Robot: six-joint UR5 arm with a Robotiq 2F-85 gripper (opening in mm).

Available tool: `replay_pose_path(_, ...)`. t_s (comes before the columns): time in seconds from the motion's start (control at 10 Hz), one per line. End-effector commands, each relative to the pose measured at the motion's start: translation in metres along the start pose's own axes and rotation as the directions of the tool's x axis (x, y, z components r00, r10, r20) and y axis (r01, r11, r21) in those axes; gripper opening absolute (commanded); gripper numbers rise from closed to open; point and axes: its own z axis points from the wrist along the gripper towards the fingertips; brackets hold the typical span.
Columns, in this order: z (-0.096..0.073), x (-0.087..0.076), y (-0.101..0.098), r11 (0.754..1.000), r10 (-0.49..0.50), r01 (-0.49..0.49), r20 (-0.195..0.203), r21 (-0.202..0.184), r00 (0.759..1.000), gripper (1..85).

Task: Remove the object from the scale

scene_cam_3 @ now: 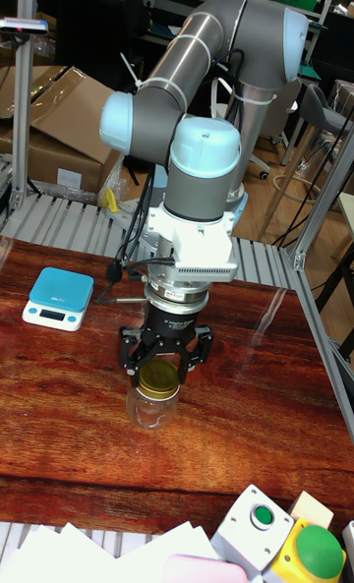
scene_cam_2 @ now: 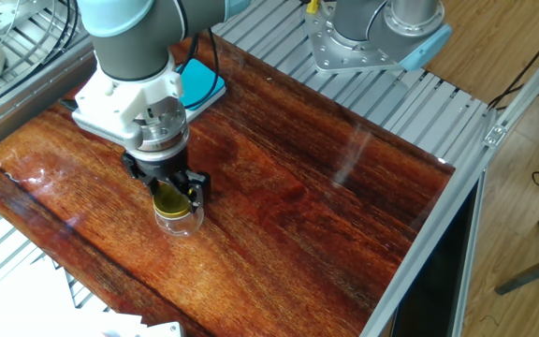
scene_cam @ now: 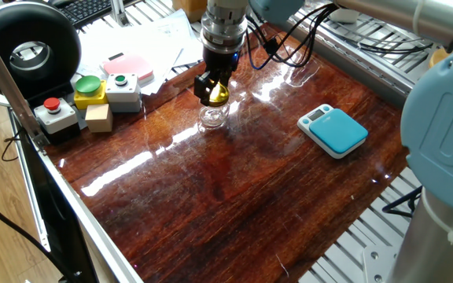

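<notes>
- The jaws of the gripper (scene_cam: 213, 89) sit on two sides of the yellow lid (scene_cam_3: 156, 378), but I cannot tell if they squeeze it or just sit beside it.
- The jar (scene_cam: 212, 118) stands upright on the wooden table (scene_cam: 234, 196), right under the gripper. Its glass bottom touches the wood.
- In the tall fixed view, the black fingers (scene_cam_3: 131, 356) reach down to the lid, and the clear glass shows below them.
- The scale (scene_cam: 333, 130) lies flat on the table, well apart from the jar. In one fixed view it is at about 3 o'clock from the jar.
- The blue top of the scale has nothing on it.
- In the tall fixed view the scale (scene_cam_3: 58, 299) is at about 10 o'clock from the jar.
- In one fixed view, at about 9 o'clock from the jar, some button boxes (scene_cam: 93, 98) sit near the table edge. One has a red button, one a big green one.
- A pink and white flat thing (scene_cam: 129, 68) lies on papers behind the boxes.
</notes>
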Motion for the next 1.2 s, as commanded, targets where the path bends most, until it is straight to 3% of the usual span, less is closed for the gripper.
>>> replay_pose_path(0.0, -0.001, 0.000, 0.001, 1.000, -0.008, 0.008, 0.002, -0.009, 1.000, 66.0)
replay_pose_path(0.7, -0.004, 0.003, 0.000, 0.999, -0.039, 0.039, -0.012, -0.008, 0.999, 74.0)
replay_pose_path(1.1, -0.040, 0.010, 0.003, 1.000, -0.026, 0.025, -0.045, -0.014, 0.999, 72.3)
